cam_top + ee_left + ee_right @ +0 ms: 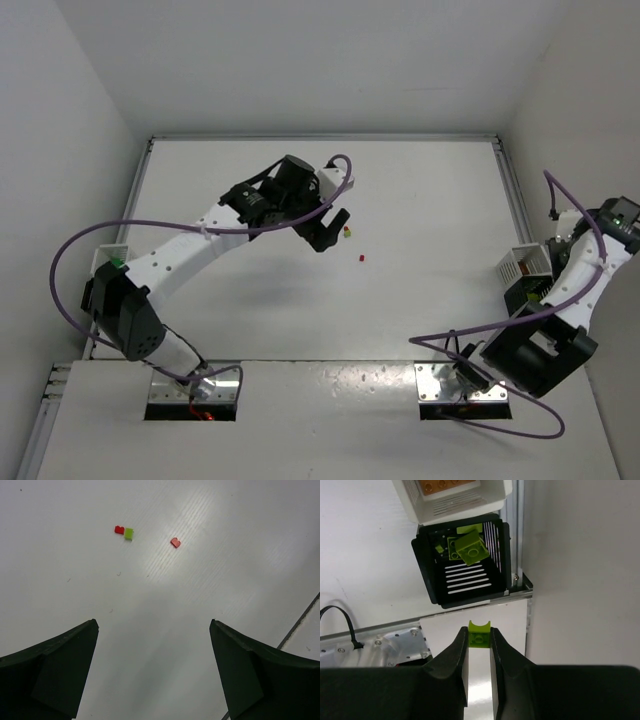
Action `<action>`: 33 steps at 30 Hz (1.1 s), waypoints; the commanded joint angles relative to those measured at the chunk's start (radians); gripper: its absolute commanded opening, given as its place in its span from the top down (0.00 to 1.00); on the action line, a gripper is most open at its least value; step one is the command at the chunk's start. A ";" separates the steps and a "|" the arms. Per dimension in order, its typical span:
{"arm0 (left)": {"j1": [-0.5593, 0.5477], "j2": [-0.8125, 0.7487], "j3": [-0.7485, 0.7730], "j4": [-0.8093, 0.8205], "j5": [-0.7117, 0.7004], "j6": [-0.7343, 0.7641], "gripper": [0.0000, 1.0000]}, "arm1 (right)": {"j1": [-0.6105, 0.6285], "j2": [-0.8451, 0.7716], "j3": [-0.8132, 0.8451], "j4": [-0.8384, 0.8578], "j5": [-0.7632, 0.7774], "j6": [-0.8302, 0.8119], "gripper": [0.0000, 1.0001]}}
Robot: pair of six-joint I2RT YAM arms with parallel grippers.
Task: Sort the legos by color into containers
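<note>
Lime lego [479, 630] sits pinched in the right gripper's [479, 634] closed fingers near the black container [420, 560] holding more lime legos [470, 547], while 2 red legos [119, 529] [175, 542] and 1 loose lime lego [129, 533] lie well apart from that container, and the left gripper [154, 625] gapes open.

Red lego [119, 529], lime lego [129, 533], second red lego [175, 542], white table [210, 580], lime brick [479, 630] in black right pincer [479, 638]

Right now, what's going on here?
The right gripper is shut on a lime brick, pointed at a dark bin holding other lime pieces. The left gripper hangs open above the table, where a red brick, a loose lime lego and another red one lie unsorted.
</note>
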 commanded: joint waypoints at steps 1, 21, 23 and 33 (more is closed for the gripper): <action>0.001 0.025 0.042 0.036 0.072 0.045 0.00 | -0.030 0.016 -0.019 -0.010 -0.079 -0.061 0.99; 0.029 0.062 -0.033 0.042 0.122 0.034 0.00 | -0.061 0.111 -0.032 0.072 -0.175 -0.072 0.60; 0.029 0.062 -0.047 0.051 0.123 0.034 0.00 | -0.061 0.111 -0.018 0.060 -0.189 -0.072 0.59; 0.029 0.208 0.009 0.100 0.051 0.016 0.05 | -0.041 0.032 0.073 -0.088 -0.352 -0.096 0.24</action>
